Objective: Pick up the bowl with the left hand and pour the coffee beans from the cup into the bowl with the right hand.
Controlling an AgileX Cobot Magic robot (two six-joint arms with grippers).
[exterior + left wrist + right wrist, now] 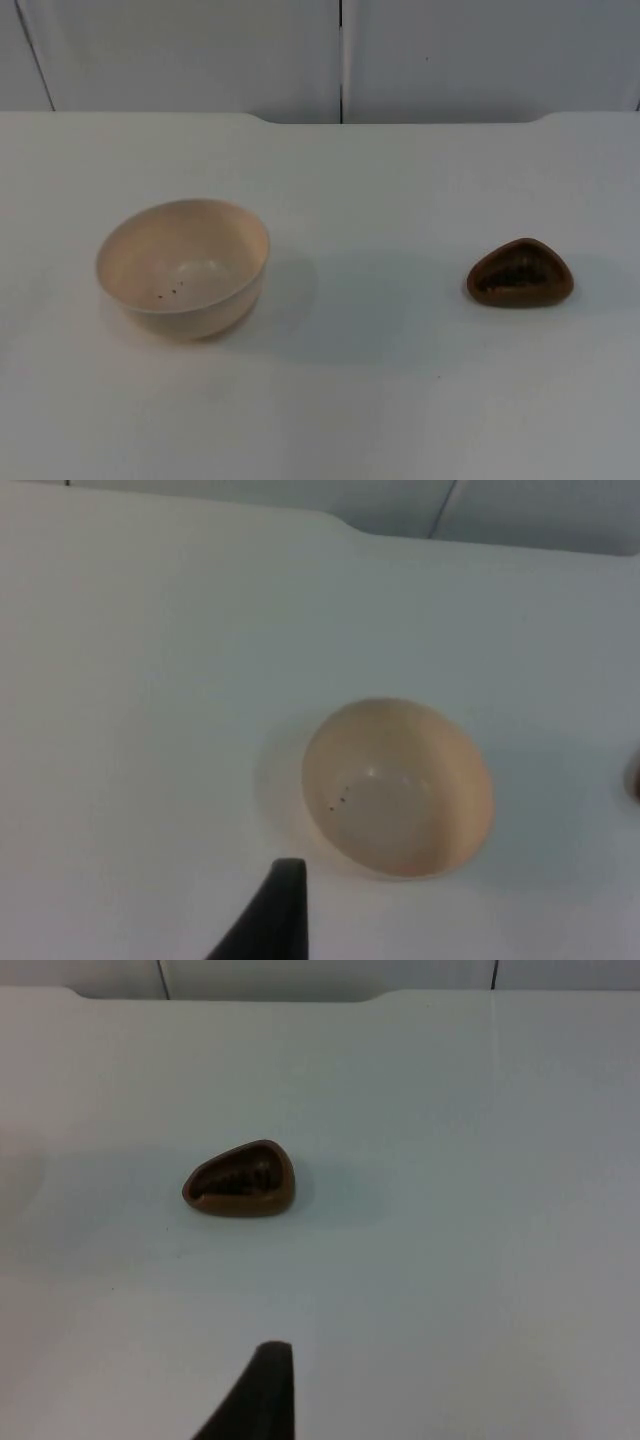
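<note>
Pale bowl [183,267] upright on the white table [380,400], a few dark specks inside. Small brown cup [520,273] of coffee beans [512,281] well apart, also on the table. Left gripper [285,905] above the bowl, right gripper [265,1390] above the cup. Cannot tell how wide either is; nothing held.

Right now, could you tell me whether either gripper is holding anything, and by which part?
Nothing is held. The bowl and the brown cup of coffee beans both stand free on the white table, with each gripper's fingertip well short of them.
</note>
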